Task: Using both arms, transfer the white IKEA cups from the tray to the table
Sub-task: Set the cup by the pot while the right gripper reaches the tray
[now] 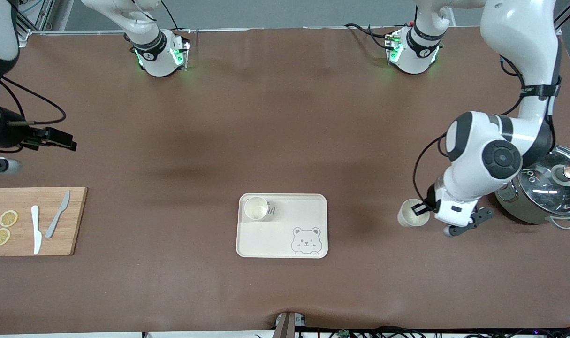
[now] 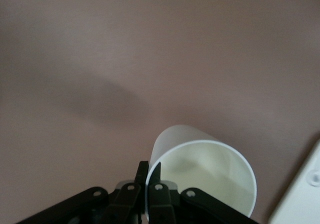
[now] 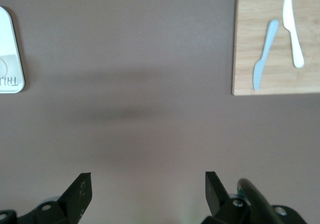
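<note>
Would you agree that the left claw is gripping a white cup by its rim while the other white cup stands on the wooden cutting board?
Not quite. The left claw does grip a white cup by its rim, but the other white cup stands on the bear tray, not the cutting board, as the front view shows.

One cup (image 1: 256, 208) on tray (image 1: 285, 249), other cup (image 1: 410, 213) gripped

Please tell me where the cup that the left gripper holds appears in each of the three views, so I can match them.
Front view: the held cup, gripped by the left gripper, between the bear tray and the pot.
Left wrist view: at the lower middle, rim pinched.
Right wrist view: not in it.
Shared landmark: the bear tray, its corner visible.
</note>
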Motion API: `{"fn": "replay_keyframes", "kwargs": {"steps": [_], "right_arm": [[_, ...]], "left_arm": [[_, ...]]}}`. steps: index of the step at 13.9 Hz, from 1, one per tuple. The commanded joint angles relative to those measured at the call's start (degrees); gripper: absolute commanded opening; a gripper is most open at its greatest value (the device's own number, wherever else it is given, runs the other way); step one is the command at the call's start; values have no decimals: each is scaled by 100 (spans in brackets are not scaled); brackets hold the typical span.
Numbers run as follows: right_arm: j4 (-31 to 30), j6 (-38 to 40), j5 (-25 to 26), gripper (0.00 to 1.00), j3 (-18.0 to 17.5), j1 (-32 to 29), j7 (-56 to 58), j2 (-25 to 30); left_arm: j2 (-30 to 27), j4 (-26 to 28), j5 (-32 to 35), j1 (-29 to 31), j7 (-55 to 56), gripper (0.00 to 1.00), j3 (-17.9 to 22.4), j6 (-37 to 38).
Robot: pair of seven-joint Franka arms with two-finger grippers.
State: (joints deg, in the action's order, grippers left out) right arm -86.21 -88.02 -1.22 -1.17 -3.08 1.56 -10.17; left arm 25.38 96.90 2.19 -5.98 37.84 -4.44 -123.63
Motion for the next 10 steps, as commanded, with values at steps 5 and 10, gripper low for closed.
{"fn": "replay_keyframes", "kwargs": {"steps": [5, 10], "right_arm": [[78, -206, -342, 100, -6, 597, -1487, -283], [87, -724, -678, 100, -15, 1335, -3510, -547]], "left_arm": [[-200, 1585, 62, 413, -49, 0, -74, -1319], [-182, 1886, 71, 528, -66, 26, -83, -1638]]}}
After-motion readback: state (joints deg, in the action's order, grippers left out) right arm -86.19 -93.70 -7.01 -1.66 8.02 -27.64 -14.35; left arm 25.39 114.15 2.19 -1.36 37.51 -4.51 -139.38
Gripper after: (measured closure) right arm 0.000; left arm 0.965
